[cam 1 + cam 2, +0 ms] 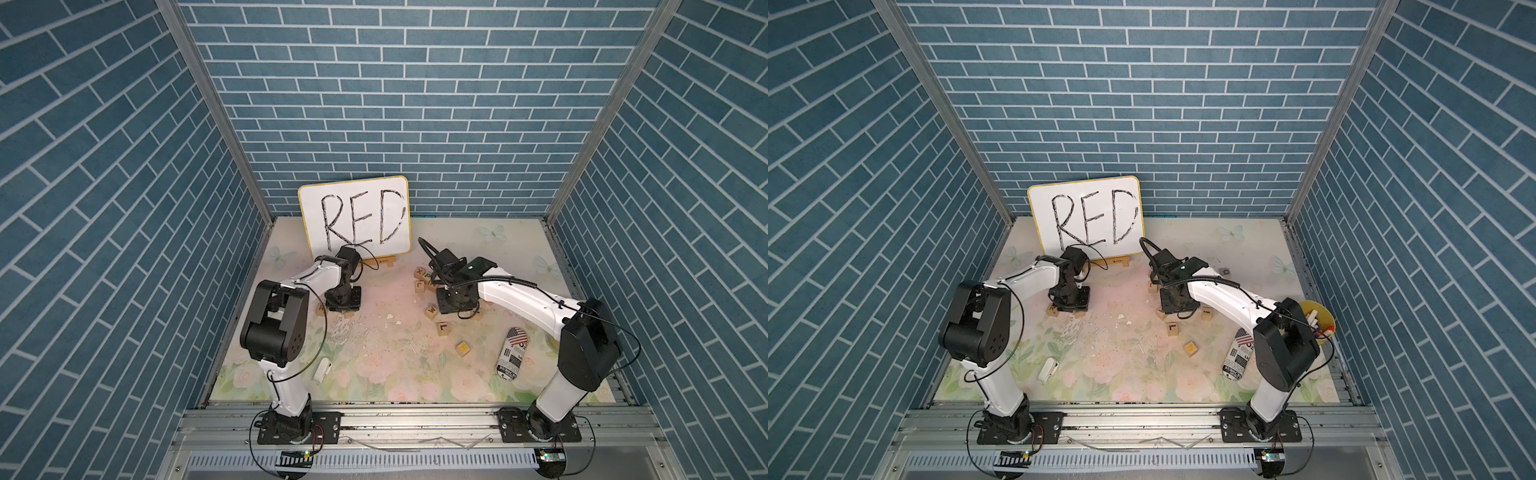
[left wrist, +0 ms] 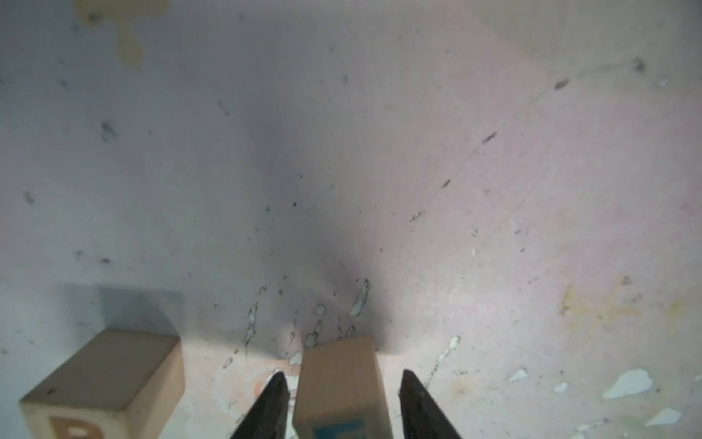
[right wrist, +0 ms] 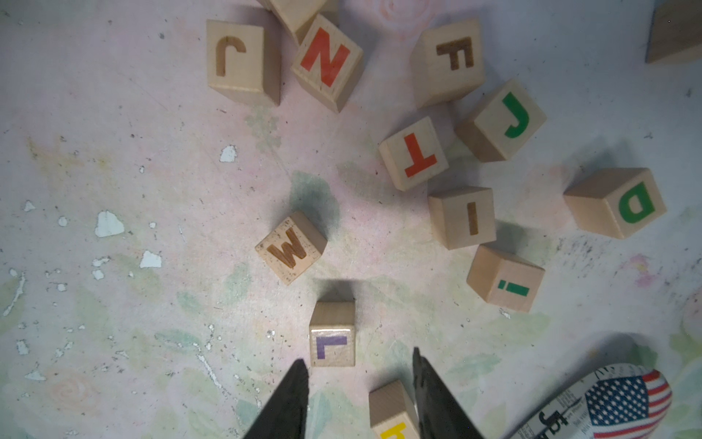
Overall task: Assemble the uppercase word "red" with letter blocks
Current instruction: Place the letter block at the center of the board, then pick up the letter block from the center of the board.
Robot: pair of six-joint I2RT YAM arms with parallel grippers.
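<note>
R block (image 2: 102, 384) and second block (image 2: 342, 399) sit near together, left gripper (image 2: 342, 374) spread around the latter; right gripper (image 3: 359, 356) spread, empty; D block (image 3: 615, 203) still unplaced.

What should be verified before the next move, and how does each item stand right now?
1. Left gripper clear of the teal-lettered block: ok, a gap shows on each side between fingers and wood.
2. That block is the E: cannot tell, its letter is cut off by the frame edge.
3. R block beside it: ok, close by but not touching.
4. D block reachable: ok, green D, lying apart from the other cubes.
5. Right gripper free to pick: ok, fingers apart, gripping nothing.
</note>
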